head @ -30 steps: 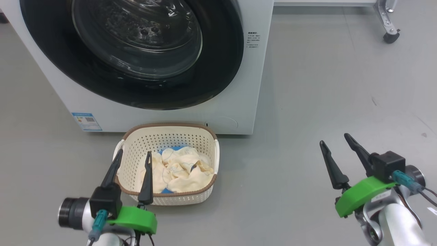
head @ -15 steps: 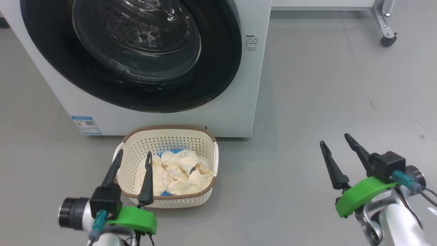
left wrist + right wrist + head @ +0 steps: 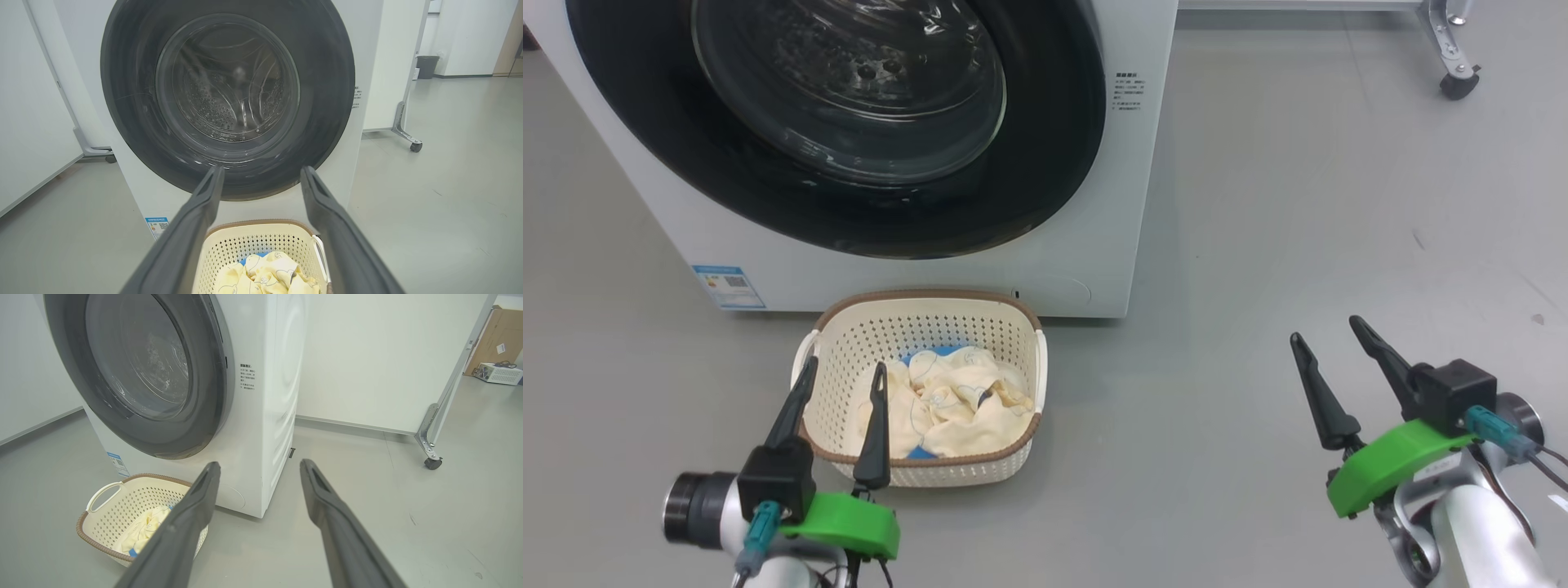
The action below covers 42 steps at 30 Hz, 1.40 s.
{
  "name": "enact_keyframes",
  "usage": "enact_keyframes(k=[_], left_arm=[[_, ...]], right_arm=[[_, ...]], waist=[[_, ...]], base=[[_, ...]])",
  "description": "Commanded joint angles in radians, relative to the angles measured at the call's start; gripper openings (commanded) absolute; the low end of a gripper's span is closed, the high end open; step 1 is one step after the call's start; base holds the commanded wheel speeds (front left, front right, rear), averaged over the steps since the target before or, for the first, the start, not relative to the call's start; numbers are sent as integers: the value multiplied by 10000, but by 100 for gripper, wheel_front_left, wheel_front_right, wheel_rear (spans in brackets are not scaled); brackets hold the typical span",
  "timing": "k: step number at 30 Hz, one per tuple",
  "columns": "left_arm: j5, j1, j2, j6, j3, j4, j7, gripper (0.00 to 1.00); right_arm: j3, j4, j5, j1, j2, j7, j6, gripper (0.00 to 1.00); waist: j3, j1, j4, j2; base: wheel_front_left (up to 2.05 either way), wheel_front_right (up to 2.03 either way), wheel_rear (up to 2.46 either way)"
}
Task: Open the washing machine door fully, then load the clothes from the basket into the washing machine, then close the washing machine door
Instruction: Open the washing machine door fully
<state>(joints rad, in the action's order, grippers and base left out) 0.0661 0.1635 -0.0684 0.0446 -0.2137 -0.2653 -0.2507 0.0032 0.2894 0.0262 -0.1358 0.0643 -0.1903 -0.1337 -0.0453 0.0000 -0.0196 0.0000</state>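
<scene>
Washing machine: a large white front-loading washing machine (image 3: 1094,245) stands on the grey floor (image 3: 1258,204), with a blue sticker (image 3: 727,286) at the lower left of its front.
Door: the round door (image 3: 1054,163), with a wide glossy black rim and a clear glass bowl, lies shut against the machine's front.
Basket: a small cream perforated plastic basket (image 3: 923,331) with a brown rim stands on the floor just before the machine's base, below the door.
Clothes: pale cream-yellow clothes (image 3: 956,408) with blue patches lie heaped in the basket.
Left hand: the left hand (image 3: 845,363) hangs before the machine, at the basket's far side from it, its dark fingers spread wide and empty.
Right hand: the right hand (image 3: 1325,328) hangs off the machine's right front corner over bare floor, well apart from the basket, its fingers wide and empty.
Left wrist view: a perforated steel drum (image 3: 212,106) shows through the door glass, and a dark bin (image 3: 427,66) stands beyond the machine's right side.
Right wrist view: the machine's white side panel (image 3: 282,396) shows, with a castor wheel (image 3: 432,463) and a cardboard box (image 3: 502,330) beyond it.
</scene>
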Motion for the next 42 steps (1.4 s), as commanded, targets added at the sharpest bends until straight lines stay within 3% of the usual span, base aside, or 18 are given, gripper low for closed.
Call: enact_keyframes(k=[1,9,14,15,17,18,19,25,33,37,42], left_arm=[[9,442,-91,18,366,357,-111,100],[7,645,-34,-4,313,464,-111,100],[23,883,10,-16,258,523,-111,100],[21,932,18,-19,246,544,-111,100],[12,1024,33,-19,209,579,-111,100],[9,1068,40,-21,189,590,-111,100],[6,1109,48,-26,170,602,-111,100],[-12,1356,84,-59,74,653,-111,100],[-169,1678,112,-129,-115,777,-111,100],[-172,1856,129,-151,-234,874,-111,100],[-131,2047,146,-192,-355,942,-111,100]], right_arm=[[139,-386,-28,-506,70,-68,30,100],[-215,-380,706,-834,33,-75,30,100],[-445,-192,3082,-1332,-57,87,30,100],[-501,-167,3609,-1463,-70,122,30,91],[-569,-118,4396,-1723,-81,165,30,42],[-614,-91,4845,-1858,-87,195,30,5],[-650,-58,5209,-1988,-91,227,30,0],[-1076,212,8086,-2887,-121,611,30,0],[-1460,1230,14325,-4500,-138,2899,30,0],[-1411,1642,15856,-5195,-139,3981,30,0],[-1399,2115,16635,-5963,-139,4738,30,0]], waist=[[-59,0,10,0],[-501,0,95,0],[-881,0,194,0],[-953,0,210,0],[-1093,0,259,0],[-1155,0,285,0],[-1213,0,310,0],[-1530,0,490,0],[-2099,0,835,0],[-2434,0,1031,0],[-2738,0,1249,0]], base=[[0,0,0],[0,0,0],[0,0,0],[0,0,0],[0,0,0],[0,0,0],[0,0,0],[0,0,0],[0,0,0],[0,0,0],[0,0,0]])
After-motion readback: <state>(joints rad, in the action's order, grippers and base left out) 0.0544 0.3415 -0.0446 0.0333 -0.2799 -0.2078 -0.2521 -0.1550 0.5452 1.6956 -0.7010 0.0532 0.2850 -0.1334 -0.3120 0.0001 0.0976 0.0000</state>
